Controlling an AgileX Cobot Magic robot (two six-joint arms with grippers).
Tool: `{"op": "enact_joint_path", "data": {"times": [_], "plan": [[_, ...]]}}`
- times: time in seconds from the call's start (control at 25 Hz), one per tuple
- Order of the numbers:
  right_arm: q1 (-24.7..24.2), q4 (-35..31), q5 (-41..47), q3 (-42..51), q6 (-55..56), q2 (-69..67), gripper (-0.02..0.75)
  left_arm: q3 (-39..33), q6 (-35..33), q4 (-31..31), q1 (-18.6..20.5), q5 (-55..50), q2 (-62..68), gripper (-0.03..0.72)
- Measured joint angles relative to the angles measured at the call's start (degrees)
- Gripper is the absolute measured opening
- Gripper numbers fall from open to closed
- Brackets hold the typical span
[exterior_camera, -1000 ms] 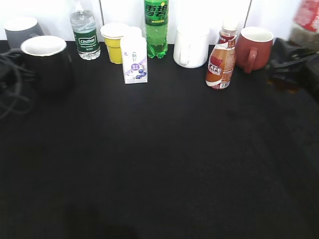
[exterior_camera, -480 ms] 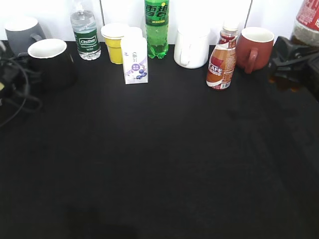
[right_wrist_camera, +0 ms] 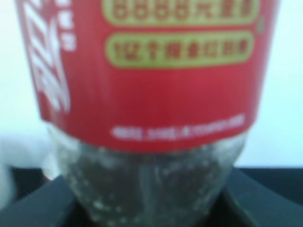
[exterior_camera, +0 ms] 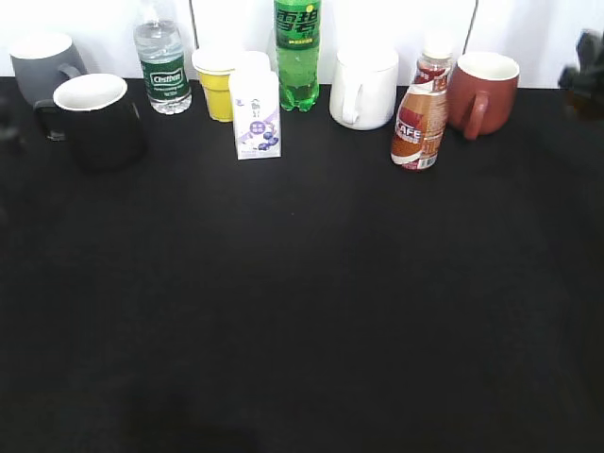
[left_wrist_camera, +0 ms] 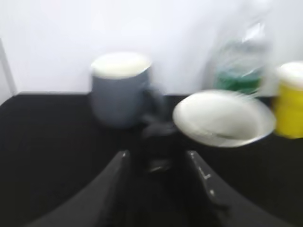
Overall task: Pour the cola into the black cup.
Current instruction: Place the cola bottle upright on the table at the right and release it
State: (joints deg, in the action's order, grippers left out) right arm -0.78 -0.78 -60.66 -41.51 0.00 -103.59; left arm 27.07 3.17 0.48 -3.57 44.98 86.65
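The black cup [exterior_camera: 94, 127] stands at the far left of the black table, white inside, with its handle to the left. In the left wrist view its rim [left_wrist_camera: 222, 118] is just ahead. My left gripper [left_wrist_camera: 156, 156] is open, with the cup's handle a little ahead between its fingertips, not gripped. The cola [right_wrist_camera: 147, 94], with its red label over a clear lower part showing dark liquid, fills the right wrist view. My right gripper [right_wrist_camera: 147, 210] is shut on it low down. In the exterior view only a dark blur [exterior_camera: 587, 71] of the right arm shows at the right edge.
Along the back wall stand a grey mug [exterior_camera: 38, 61], a water bottle [exterior_camera: 162, 61], a yellow cup [exterior_camera: 215, 80], a small milk carton [exterior_camera: 255, 118], a green soda bottle [exterior_camera: 296, 52], a white mug [exterior_camera: 363, 90], a coffee bottle [exterior_camera: 418, 113] and a reddish-brown mug [exterior_camera: 483, 92].
My left arm and its cables drew back from the black cup and left the exterior view on the left. The right gripper with the cola moved off the right edge.
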Motion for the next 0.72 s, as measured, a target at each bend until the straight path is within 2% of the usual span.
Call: {"op": "enact_joint_path", "data": {"times": [0.16, 0.4, 0.44, 0.56, 0.64, 0.72], "plan": [[-2.15, 4.42, -5.80, -5.27, 2.47, -13.37, 0.385, -0.06, 0.05, 0.00, -4.32, -10.33, -7.11, 0.293], [-2.24, 5.96, -7.25, -11.80, 3.79, -22.40, 0.386, -0.06, 0.10, 0.05, -5.17, -12.79, -7.38, 0.293], [-2.24, 6.03, -7.67, -11.98, 3.79, -22.69, 0.405, -0.06, 0.10, 0.05, -5.17, -12.79, -7.38, 0.293], [-2.24, 6.15, -8.48, -11.93, 3.79, -22.79, 0.576, -0.06, 0.10, 0.16, -5.17, -12.84, -7.38, 0.293], [-2.24, 6.15, -8.57, -10.03, 3.79, -22.61, 0.617, -0.06, 0.10, 0.21, -5.17, -12.89, -7.38, 0.293], [-2.24, 6.15, -8.57, -6.17, 3.72, -20.01, 0.619, -0.06, 0.10, 0.27, -5.17, -13.69, -7.38, 0.293]]}}
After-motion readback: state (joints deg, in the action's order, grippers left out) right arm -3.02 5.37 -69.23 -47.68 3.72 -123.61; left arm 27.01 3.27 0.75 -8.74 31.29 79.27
